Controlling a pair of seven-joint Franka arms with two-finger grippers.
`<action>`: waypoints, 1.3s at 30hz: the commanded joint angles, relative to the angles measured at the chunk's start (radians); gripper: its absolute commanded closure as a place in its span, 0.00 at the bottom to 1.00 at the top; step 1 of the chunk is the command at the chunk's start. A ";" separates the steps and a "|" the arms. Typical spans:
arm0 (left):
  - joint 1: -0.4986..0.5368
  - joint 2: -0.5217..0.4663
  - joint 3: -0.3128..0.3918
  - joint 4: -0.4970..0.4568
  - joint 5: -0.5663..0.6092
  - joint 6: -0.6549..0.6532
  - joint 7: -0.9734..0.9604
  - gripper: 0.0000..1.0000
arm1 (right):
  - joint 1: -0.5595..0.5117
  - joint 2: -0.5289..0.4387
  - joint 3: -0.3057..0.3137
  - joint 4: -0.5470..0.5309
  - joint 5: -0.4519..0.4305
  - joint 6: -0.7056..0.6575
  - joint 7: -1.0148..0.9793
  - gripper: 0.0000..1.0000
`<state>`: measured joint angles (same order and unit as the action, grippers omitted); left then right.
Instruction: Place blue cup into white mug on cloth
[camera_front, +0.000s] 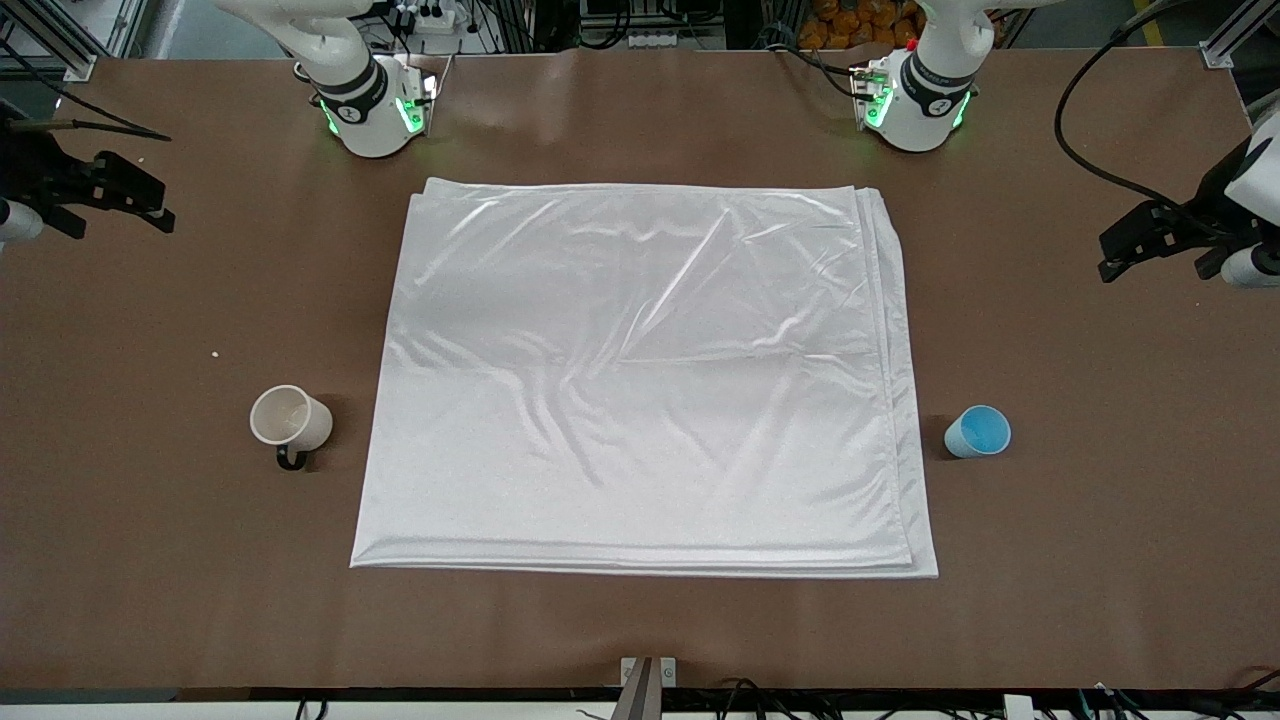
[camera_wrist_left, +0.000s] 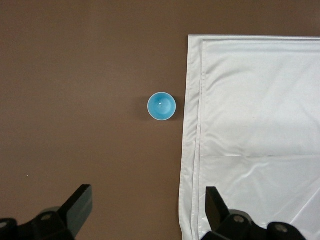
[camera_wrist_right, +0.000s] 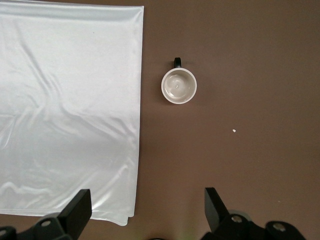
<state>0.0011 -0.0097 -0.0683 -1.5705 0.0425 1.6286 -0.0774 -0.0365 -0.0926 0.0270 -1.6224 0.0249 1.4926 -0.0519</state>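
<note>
The cup (camera_front: 978, 431), a small light-blue tapered tumbler with no handle, stands upright on the bare table (camera_front: 640, 630) just off the cloth's (camera_front: 640, 380) edge at about four o'clock, toward the left arm's end. The mug (camera_front: 290, 420), cream-white with a black loop handle pointing toward the front camera, stands upright off the cloth at about eight o'clock, toward the right arm's end. The left gripper (camera_wrist_left: 145, 212) hangs over the table's left-arm end, the right gripper (camera_wrist_right: 147, 212) over its right-arm end, each with fingers spread wide, holding and touching nothing.
</note>
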 joint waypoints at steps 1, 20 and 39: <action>0.007 -0.009 -0.002 0.006 -0.021 -0.019 0.028 0.00 | -0.008 -0.001 -0.010 0.003 -0.005 -0.009 -0.017 0.00; 0.005 0.026 -0.002 0.004 -0.015 -0.019 0.027 0.00 | -0.013 0.008 -0.013 -0.005 -0.006 -0.005 -0.017 0.00; 0.020 0.215 0.007 -0.009 0.022 0.082 0.056 0.00 | -0.065 0.220 -0.013 -0.022 -0.011 0.155 -0.017 0.00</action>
<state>0.0096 0.1355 -0.0604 -1.5832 0.0463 1.6526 -0.0374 -0.0879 0.0501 0.0086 -1.6622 0.0223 1.6016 -0.0576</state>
